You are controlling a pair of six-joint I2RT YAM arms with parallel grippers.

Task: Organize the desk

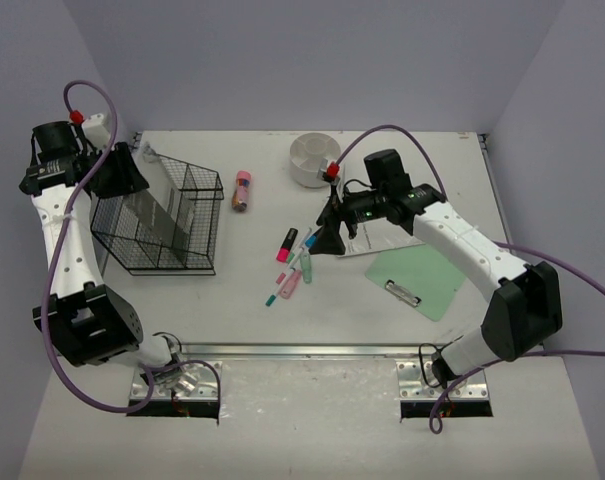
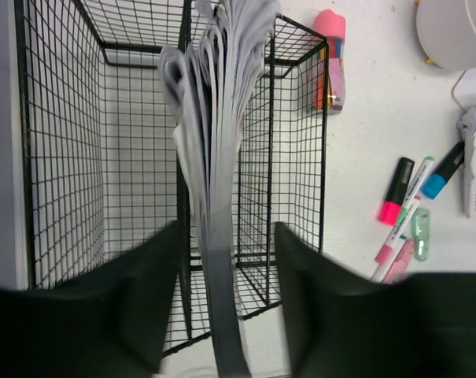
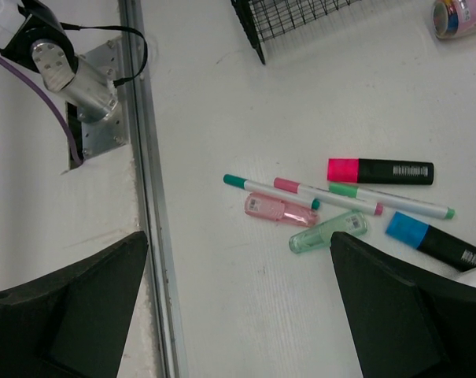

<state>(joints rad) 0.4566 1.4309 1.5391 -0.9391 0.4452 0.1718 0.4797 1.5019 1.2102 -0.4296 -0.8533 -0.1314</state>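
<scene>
The desk (image 1: pixel 252 320) is an off-white tabletop. A black wire basket (image 1: pixel 204 262) stands at its left and holds a grey folder (image 1: pixel 167 215). My left gripper (image 1: pixel 122 175) hangs over the basket's far left end. In the left wrist view it (image 2: pixel 226 236) is open, its jaws on either side of the folder's edge (image 2: pixel 222 118) with gaps showing. My right gripper (image 1: pixel 327 238) hovers above a cluster of pens. In the right wrist view it (image 3: pixel 238 244) is wide open and empty. Below it lie a pink highlighter (image 3: pixel 379 170), a blue highlighter (image 3: pixel 434 240), a teal pen (image 3: pixel 269 191) and two small translucent cases (image 3: pixel 281 210).
A pink tube (image 1: pixel 242 190) lies right of the basket. A white round container (image 1: pixel 312 160) stands at the back. A green clipboard (image 1: pixel 422 280) and white papers (image 1: pixel 367 242) lie under the right arm. The metal rail (image 1: pixel 302 350) runs along the front edge.
</scene>
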